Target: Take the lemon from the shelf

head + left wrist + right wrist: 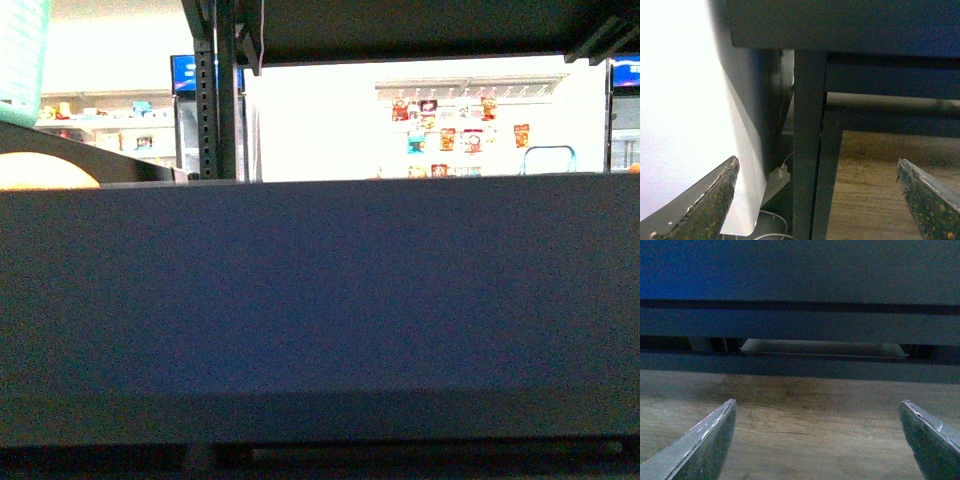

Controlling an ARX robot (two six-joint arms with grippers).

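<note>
Wood-grain panel (790,390) of the shelf (320,300) faces the left end effector (816,167) and right end effector (817,407), both spread and empty, beneath its deck (800,270). Farther, a yellowish fruit (40,172) peeks over the lip, possibly the lemon; I cannot tell. Rising from here could strike the deck's edge.

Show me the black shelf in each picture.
Front view: the shelf fills the lower part, edge to edge.
Left wrist view: its post, ahead of the left gripper.
Right wrist view: its rails, beyond the wood panel.
Shared: wood panel, both wrist views.
</note>
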